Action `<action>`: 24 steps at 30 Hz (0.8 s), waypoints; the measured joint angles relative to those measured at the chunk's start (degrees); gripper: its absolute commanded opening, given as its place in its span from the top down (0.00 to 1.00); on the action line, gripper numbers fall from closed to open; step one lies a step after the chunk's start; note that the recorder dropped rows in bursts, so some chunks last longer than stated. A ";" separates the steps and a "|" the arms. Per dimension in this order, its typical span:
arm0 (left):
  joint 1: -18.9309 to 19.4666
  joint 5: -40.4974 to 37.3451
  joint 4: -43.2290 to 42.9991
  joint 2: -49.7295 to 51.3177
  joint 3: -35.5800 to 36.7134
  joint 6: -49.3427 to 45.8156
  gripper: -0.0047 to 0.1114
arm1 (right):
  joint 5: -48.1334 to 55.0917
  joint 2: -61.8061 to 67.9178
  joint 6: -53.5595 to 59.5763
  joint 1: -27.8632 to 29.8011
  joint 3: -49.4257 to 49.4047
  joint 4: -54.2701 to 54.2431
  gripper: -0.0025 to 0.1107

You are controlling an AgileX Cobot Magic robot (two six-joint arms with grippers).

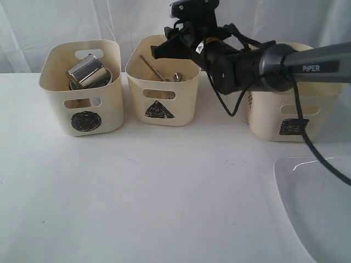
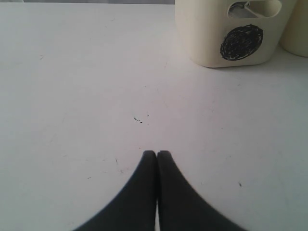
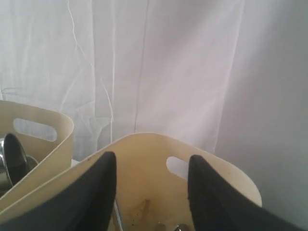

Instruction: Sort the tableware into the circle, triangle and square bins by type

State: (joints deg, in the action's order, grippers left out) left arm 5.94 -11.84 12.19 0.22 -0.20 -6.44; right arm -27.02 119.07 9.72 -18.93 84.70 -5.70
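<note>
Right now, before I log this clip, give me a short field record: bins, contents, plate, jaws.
circle bin: cream plastic tub, black circle mark, holds shiny steel mugs
triangle bin: cream plastic tub, triangle mark, holds wooden chopsticks and a steel utensil
square bin: cream plastic tub, square mark, contents hidden behind the arm
plate: large white rounded-square plate on the table, not binned
right jaws: open, empty, above the triangle bin
left jaws: shut, empty, over bare table

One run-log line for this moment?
right gripper: open over cream triangle-marked tub; left gripper: shut, empty; white rounded-square plate: outside bins
</note>
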 measured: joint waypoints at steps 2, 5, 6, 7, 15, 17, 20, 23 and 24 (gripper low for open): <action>0.00 0.00 0.00 0.00 0.00 0.00 0.96 | 1.96 -1.99 0.00 0.00 0.00 0.00 0.60; 0.00 0.00 0.00 0.00 0.00 0.00 0.96 | 7.20 -6.04 0.00 0.00 0.05 0.00 0.63; 0.00 0.00 0.00 0.00 0.00 0.00 0.96 | 9.41 -7.41 0.00 0.00 0.14 0.00 0.64; 0.00 0.00 0.00 0.00 0.00 0.00 0.96 | 12.70 -9.28 0.00 0.00 0.14 0.00 0.66; 0.00 0.00 0.00 0.00 0.00 0.00 0.96 | 50.71 -21.21 2.74 3.36 0.04 6.65 0.96; 0.00 0.00 0.00 0.00 0.00 0.00 0.96 | 56.82 -22.47 -1.43 6.33 -1.31 9.53 0.98; 0.00 0.00 0.00 0.00 0.00 0.00 0.96 | 60.17 -24.84 -8.20 12.85 -5.44 10.10 0.98; 0.00 0.00 0.00 0.00 0.00 0.00 0.96 | 61.02 -28.58 -10.51 19.73 -11.96 8.67 0.98; 0.00 0.00 0.00 0.00 0.00 0.00 0.96 | 61.02 -30.26 -10.51 21.65 -14.62 8.41 0.98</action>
State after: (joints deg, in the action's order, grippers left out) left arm 5.94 -11.84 12.19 0.22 -0.20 -6.44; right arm 34.01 88.80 -0.79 2.73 70.08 2.72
